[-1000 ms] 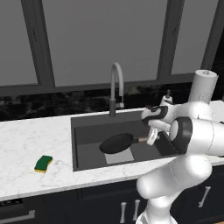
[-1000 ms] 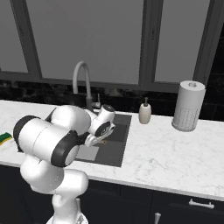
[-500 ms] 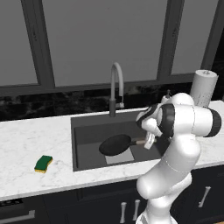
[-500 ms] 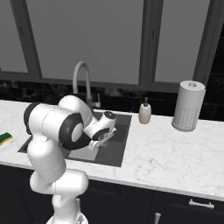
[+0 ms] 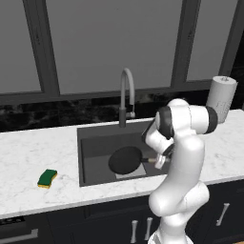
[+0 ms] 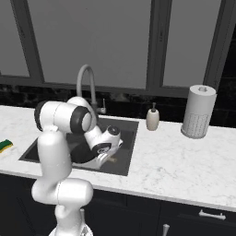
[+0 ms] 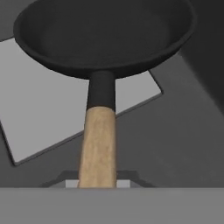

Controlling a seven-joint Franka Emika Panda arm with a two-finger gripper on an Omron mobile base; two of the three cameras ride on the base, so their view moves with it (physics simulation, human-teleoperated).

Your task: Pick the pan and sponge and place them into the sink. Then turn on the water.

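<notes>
The black pan (image 5: 125,159) lies low in the dark grey sink (image 5: 95,143), over the lighter patch on its bottom. In the hand view the pan (image 7: 105,35) is right ahead and its wooden handle (image 7: 98,144) runs straight down into my gripper. My gripper (image 5: 159,162) is at the sink's right side, shut on the pan's handle. In the right base view the gripper (image 6: 110,154) reaches down into the sink (image 6: 129,147). The green and yellow sponge (image 5: 47,178) lies on the counter left of the sink. No water is in view at the faucet (image 5: 125,95).
A paper towel roll (image 6: 198,111) and a soap dispenser (image 6: 152,119) stand on the white marble counter to the right of the sink. The arched faucet rises behind the basin. Dark windows run along the back wall.
The arm's elbow has swung up and in towards the sink. The pan has stayed in the basin, sinking slightly, with the gripper still on its handle.
</notes>
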